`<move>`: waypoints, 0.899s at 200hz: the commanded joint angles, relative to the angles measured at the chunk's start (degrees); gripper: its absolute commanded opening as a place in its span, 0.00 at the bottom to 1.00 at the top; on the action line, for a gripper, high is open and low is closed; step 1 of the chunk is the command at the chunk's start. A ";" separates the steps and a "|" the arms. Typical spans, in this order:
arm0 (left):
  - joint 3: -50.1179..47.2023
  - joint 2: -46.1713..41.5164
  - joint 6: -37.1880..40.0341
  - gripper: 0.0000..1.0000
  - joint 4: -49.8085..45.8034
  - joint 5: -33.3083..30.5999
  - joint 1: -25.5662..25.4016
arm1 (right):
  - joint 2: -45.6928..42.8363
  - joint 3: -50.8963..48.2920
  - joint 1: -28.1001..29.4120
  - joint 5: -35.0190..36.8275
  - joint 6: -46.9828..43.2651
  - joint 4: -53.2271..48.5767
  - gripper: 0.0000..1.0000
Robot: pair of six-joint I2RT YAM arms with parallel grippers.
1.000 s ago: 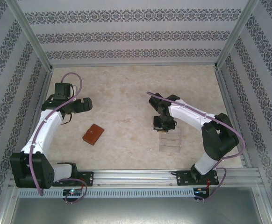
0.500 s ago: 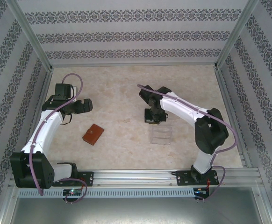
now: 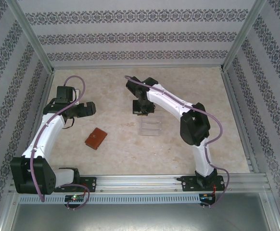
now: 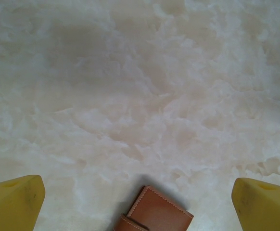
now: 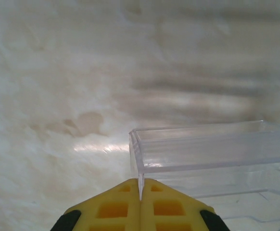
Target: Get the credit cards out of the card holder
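We see the shut card holder lying slantwise on the table, near our left gripper, whose fingers are spread wide. The right gripper, farther off, pinches the clear tray by its wall.

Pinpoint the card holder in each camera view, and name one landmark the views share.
Top external: card holder lies closed left of centre, just below-right of the left pincer.
Left wrist: bottom edge, centre, between the open pincer's yellow fingertips.
Right wrist: the right pincer pinches the clear tray's wall.
Shared landmark: the marbled tabletop.
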 commanded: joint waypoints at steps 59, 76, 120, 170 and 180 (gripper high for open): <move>-0.35 1.24 1.18 1.00 -0.89 0.47 0.68 | 16.87 27.60 0.18 4.48 0.19 -9.69 0.00; -0.65 1.37 1.18 1.00 -0.76 0.66 0.66 | 20.26 32.67 -0.43 4.28 -0.87 -10.79 0.00; -0.33 2.48 1.29 0.99 -1.06 0.83 0.66 | 25.52 38.17 -1.68 6.39 -1.52 -11.71 0.00; -0.28 3.43 1.25 0.99 -0.96 1.00 0.66 | 27.11 38.26 -2.50 6.09 -2.27 -6.22 0.00; -0.17 3.52 1.27 0.99 -1.04 0.97 0.66 | 27.27 38.50 -2.64 6.00 -2.54 -5.61 0.00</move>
